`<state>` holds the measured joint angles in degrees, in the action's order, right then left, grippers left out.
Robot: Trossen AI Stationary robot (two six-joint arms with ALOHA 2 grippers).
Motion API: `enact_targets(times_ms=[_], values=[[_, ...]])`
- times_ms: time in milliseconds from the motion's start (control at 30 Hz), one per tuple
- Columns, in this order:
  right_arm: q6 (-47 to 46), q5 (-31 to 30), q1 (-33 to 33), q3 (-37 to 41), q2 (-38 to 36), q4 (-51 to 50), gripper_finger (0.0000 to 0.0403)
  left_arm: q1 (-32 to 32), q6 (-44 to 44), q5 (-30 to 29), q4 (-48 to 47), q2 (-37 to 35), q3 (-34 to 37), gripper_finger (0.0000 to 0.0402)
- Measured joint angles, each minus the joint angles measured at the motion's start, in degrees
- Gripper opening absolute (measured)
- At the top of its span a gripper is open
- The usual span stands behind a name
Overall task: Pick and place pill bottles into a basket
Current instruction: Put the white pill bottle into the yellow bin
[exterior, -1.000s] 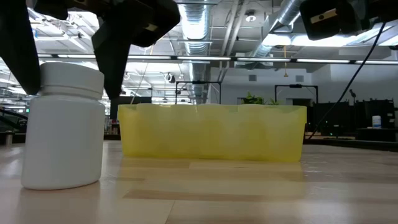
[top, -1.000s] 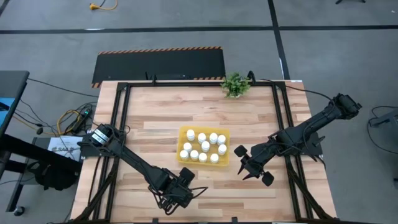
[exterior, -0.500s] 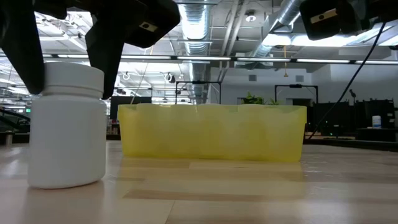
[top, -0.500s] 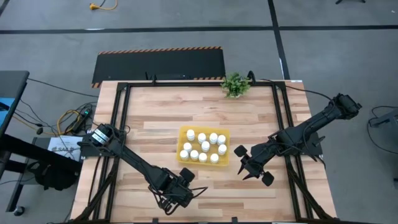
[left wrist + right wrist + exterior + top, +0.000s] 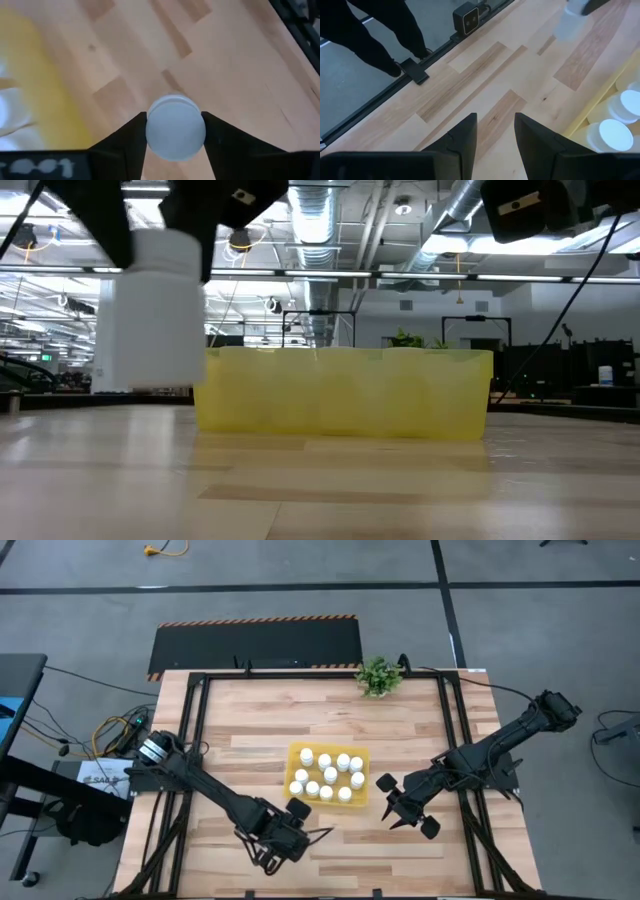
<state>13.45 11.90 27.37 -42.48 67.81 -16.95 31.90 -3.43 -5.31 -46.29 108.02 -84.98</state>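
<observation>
One pill bottle (image 5: 155, 310) hangs clear of the tabletop (image 5: 320, 490) at the near edge, clamped in the left hand (image 5: 175, 131), whose two dark fingers (image 5: 125, 142) press on opposite sides of the round cap. From above, that hand (image 5: 285, 837) sits just in front of the near-left corner of the yellow basket (image 5: 292, 752), so the bottle looks close to its drop point. The bottle seems light and rigid, a smooth plastic cylinder that could slip or swing if pinched loosely; a hold across the cap, as here, looks the safest, since the cap's lip gives the fingers something to catch on. Behind it, the basket (image 5: 340, 395) stands on the tabletop with about a dozen white bottles (image 5: 327, 774) upright inside, packed near one another, so the held one will likely need an open gap to land in without knocking its neighbours. Farther right, the right hand (image 5: 405, 810) waits near the basket's right side, fingers (image 5: 462, 137) drawn in, holding nothing. At the far edge stands a small green plant (image 5: 378, 675).
</observation>
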Motion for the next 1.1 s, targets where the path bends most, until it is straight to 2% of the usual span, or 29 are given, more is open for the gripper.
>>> enact_targets(times_ms=[267, 600, 833, 1100], values=[[0.02, 0.0, -0.15, 0.0, 0.0, 0.32, 0.0124, -4.36, 3.26, -0.56, -1.65, -5.6, 0.01, 0.0149], [0.04, -0.16, -3.88, 0.0, 0.0, 2.62, 0.0124, -14.62, 7.05, -1.61, -1.85, -11.48, -0.01, 0.0161], [-0.44, -0.32, -10.86, 0.0, 0.0, 2.54, 0.0124, -22.5, 1.55, 2.13, -2.58, -12.56, -0.17, 0.0156], [-9.09, -6.31, -18.84, 0.0, 0.0, 2.18, 0.0124, -27.75, -8.1, 3.94, -6.96, -12.34, -3.77, 0.0159]])
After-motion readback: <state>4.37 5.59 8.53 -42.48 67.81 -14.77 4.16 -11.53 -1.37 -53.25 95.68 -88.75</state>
